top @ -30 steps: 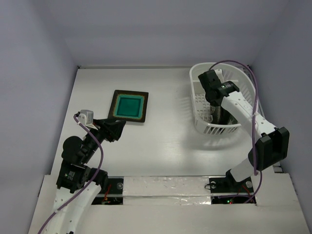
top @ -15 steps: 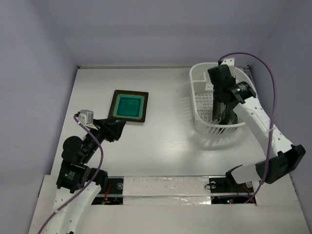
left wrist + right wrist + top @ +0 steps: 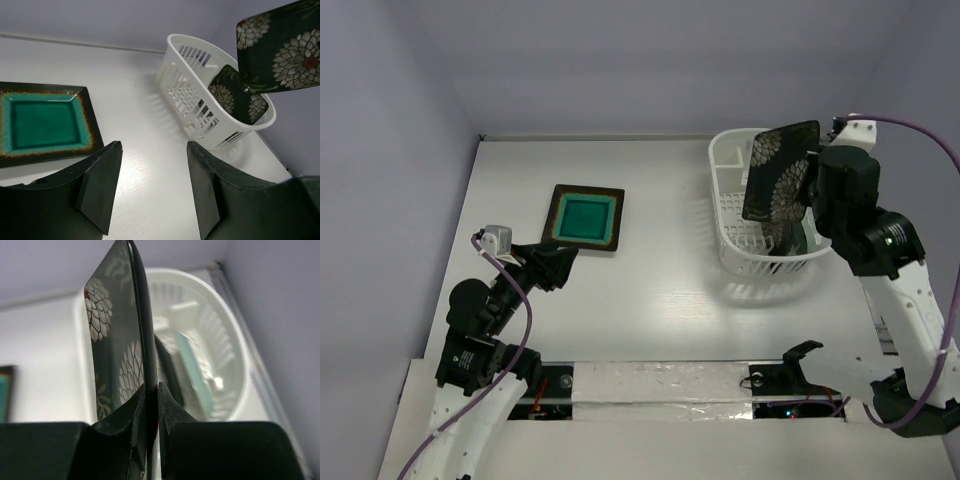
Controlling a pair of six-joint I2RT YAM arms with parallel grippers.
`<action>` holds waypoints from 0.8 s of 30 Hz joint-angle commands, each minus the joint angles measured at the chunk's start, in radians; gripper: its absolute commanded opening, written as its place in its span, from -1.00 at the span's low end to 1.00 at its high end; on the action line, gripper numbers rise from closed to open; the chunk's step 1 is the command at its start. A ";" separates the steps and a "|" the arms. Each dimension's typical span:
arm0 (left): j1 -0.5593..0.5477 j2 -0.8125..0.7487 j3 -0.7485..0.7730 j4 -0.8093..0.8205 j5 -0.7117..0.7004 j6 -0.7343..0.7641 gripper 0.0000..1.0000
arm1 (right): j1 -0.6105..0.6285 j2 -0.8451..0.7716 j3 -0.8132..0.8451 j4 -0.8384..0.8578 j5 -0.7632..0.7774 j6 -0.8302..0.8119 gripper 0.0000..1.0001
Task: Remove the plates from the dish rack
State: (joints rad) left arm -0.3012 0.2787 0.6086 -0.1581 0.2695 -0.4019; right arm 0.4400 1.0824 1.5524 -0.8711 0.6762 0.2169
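My right gripper [image 3: 812, 190] is shut on a black flower-pattern plate [image 3: 779, 172] and holds it on edge in the air above the white dish rack [image 3: 732, 212]. The right wrist view shows the fingers [image 3: 167, 410] pinching the plate's rim [image 3: 142, 340]. Another flower plate [image 3: 235, 97] and a pale mint-green plate [image 3: 192, 367] stand in the rack [image 3: 235, 355]. The lifted plate also shows in the left wrist view [image 3: 282, 50]. The dark plate with the teal centre [image 3: 585, 219] lies flat on the table. My left gripper [image 3: 555, 268] is open and empty, near that plate [image 3: 42, 122].
The rack [image 3: 187, 75] stands at the table's back right, close to the right wall [image 3: 910, 120]. The teal plate lies left of centre. The table's front edge [image 3: 660, 375] with the arm bases runs along the bottom.
My right gripper has risen out of the rack with the flower plate in it. The left arm has not moved.
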 commanded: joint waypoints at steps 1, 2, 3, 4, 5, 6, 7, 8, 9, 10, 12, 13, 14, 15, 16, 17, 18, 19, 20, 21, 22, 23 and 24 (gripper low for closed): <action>-0.004 0.014 -0.004 0.045 0.008 -0.005 0.02 | 0.017 -0.071 -0.026 0.370 -0.215 0.120 -1.00; -0.004 0.014 -0.003 0.045 0.008 -0.003 0.02 | 0.017 -0.076 -0.055 0.417 -0.266 0.140 -1.00; -0.004 0.014 -0.003 0.045 0.008 -0.005 0.02 | 0.017 -0.076 -0.113 0.466 -0.312 0.165 -1.00; -0.004 0.014 -0.004 0.045 0.008 -0.005 0.02 | 0.028 -0.069 -0.138 0.550 -0.387 0.218 -1.00; -0.004 0.014 -0.003 0.043 0.007 -0.005 0.02 | 0.041 -0.059 -0.161 0.590 -0.415 0.245 -1.00; -0.004 0.014 -0.004 0.043 0.005 -0.005 0.02 | 0.051 -0.049 -0.202 0.636 -0.441 0.274 -1.00; -0.004 0.016 -0.003 0.043 0.004 -0.003 0.02 | 0.060 -0.033 -0.219 0.718 -0.482 0.330 -1.00; -0.004 0.016 -0.003 0.042 0.005 -0.005 0.02 | 0.083 0.000 -0.232 0.756 -0.495 0.358 -1.00; -0.004 0.017 -0.003 0.043 0.005 -0.003 0.02 | 0.098 0.022 -0.248 0.792 -0.503 0.386 -1.00; -0.004 0.020 -0.004 0.043 0.005 -0.003 0.02 | 0.115 0.046 -0.253 0.858 -0.509 0.435 -1.00; -0.004 0.019 -0.004 0.042 0.002 -0.005 0.01 | 0.176 0.130 -0.259 0.943 -0.489 0.475 -1.00; -0.004 0.019 -0.004 0.042 0.000 -0.005 0.01 | 0.192 0.164 -0.252 1.001 -0.481 0.516 -1.00; -0.004 0.019 -0.003 0.042 0.000 -0.003 0.01 | 0.206 0.204 -0.242 1.023 -0.484 0.536 -1.00; -0.004 0.016 -0.003 0.040 -0.001 -0.003 0.00 | 0.230 0.279 -0.232 1.043 -0.484 0.556 -1.00; -0.004 0.014 -0.001 0.038 -0.004 -0.003 0.00 | 0.239 0.318 -0.221 1.076 -0.484 0.591 -1.00; -0.004 0.016 -0.001 0.037 -0.006 -0.003 0.00 | 0.250 0.356 -0.195 1.087 -0.480 0.605 -1.00; -0.004 0.011 0.000 0.037 -0.007 -0.003 0.00 | 0.259 0.388 -0.186 1.101 -0.472 0.622 -1.00; -0.004 0.010 0.002 0.035 -0.012 -0.003 0.00 | 0.272 0.454 -0.177 1.132 -0.475 0.657 -1.00; -0.004 0.008 0.002 0.034 -0.012 -0.003 0.00 | 0.272 0.483 -0.170 1.146 -0.477 0.673 -1.00; -0.004 0.005 0.002 0.032 -0.013 -0.003 0.00 | 0.282 0.514 -0.160 1.161 -0.472 0.691 -1.00; -0.004 0.005 0.000 0.032 -0.012 -0.003 0.00 | 0.296 0.571 -0.155 1.187 -0.455 0.713 -1.00; -0.004 0.007 -0.001 0.035 -0.010 -0.003 0.00 | 0.296 0.603 -0.144 1.189 -0.454 0.723 -1.00; -0.004 0.005 -0.001 0.037 -0.007 -0.003 0.00 | 0.305 0.660 -0.115 1.190 -0.458 0.748 -1.00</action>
State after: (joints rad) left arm -0.3012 0.2874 0.6086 -0.1585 0.2611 -0.4019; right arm 0.7330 1.7046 1.3048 0.0185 0.2012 0.8181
